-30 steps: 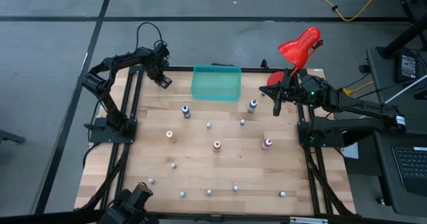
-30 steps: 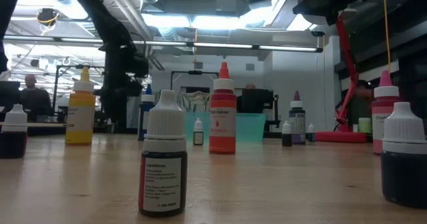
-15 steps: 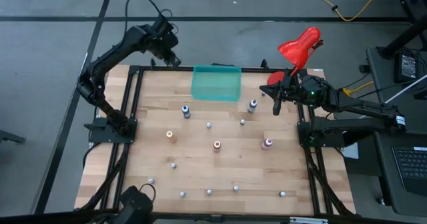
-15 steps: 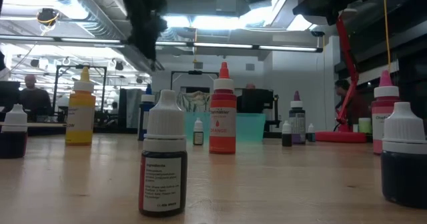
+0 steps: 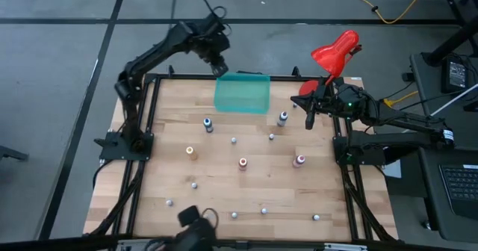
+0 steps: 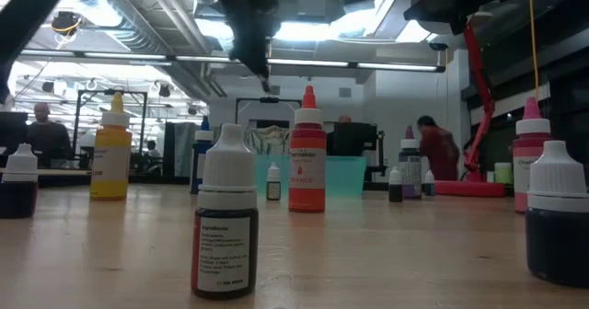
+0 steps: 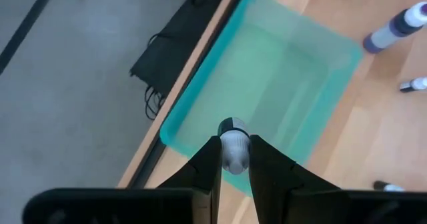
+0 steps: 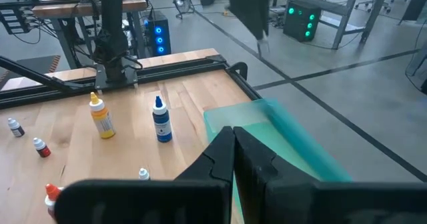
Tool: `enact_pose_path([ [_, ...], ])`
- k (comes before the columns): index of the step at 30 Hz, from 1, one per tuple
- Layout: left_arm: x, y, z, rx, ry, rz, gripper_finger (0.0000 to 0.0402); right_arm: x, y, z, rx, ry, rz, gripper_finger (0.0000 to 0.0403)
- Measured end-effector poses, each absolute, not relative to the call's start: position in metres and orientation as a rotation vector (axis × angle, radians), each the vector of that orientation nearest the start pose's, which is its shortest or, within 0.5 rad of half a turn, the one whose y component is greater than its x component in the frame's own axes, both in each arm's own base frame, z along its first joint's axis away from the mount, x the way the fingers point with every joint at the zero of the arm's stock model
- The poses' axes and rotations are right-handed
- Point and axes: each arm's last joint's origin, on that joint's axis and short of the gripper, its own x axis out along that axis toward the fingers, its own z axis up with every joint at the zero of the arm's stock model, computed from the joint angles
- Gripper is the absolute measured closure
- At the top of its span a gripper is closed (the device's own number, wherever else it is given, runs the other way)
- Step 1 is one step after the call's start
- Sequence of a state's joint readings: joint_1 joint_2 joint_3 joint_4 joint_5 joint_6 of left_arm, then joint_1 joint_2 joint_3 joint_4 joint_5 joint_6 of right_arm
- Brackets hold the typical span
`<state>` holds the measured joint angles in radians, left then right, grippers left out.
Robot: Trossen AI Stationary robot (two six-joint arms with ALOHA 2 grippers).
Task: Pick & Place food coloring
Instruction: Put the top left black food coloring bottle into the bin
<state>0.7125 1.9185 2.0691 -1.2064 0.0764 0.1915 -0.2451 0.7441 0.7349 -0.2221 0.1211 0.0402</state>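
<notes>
In the left wrist view, my left gripper (image 7: 233, 159) is shut on one small greyish-white food coloring bottle (image 7: 233, 144). It hovers over the far-left corner of the teal bin (image 5: 241, 94), high above the table's far edge (image 5: 218, 66). My right gripper (image 5: 308, 122) is shut and empty, waiting near the table's right edge. The other bottles stand upright on the wood: blue (image 5: 208, 124), purple (image 5: 282, 117), orange (image 5: 191, 153), red (image 5: 243, 162), pink (image 5: 299, 160). Several tiny pale ones stand nearer the table's near edge. My left gripper pinches the small bottle by its pale part (image 7: 233, 152) between the two fingers, which come from above and point down. A darker end (image 7: 232, 125) pokes out beyond the fingertips. The bottle is lifted clear, over the teal bin's rim (image 7: 175, 139).
A red desk lamp (image 5: 334, 51) stands at the table's far right corner, behind my right arm. The teal bin (image 7: 287, 84) sits at the middle of the far edge. Bare wood lies between the scattered bottles. People show in the room beyond (image 6: 433, 153).
My left arm has risen from the table's far-left corner. It has swung right along the far edge to the teal bin's far-left corner, carrying the small bottle. My right arm has kept still. A person has walked across the room behind.
</notes>
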Motion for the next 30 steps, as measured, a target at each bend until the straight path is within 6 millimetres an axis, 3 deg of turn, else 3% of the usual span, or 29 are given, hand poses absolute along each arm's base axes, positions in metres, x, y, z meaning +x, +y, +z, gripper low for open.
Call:
enact_pose_path([
  [17, 0.35, 0.297, 0.23, -0.305, 1.307, 0.357, 0.0346, 0.16, -0.043, 0.318, 0.034, 0.23, -0.336, 0.0391],
  [23, 0.361, 0.307, 0.207, -0.277, 1.279, 0.361, 0.0349, 0.159, -0.042, 0.314, 0.041, 0.267, -0.327, 0.0391],
  [30, 0.356, 0.31, 0.189, -0.259, 1.321, 0.406, 0.0348, 0.158, -0.042, 0.312, 0.042, 0.287, -0.326, 0.0391],
])
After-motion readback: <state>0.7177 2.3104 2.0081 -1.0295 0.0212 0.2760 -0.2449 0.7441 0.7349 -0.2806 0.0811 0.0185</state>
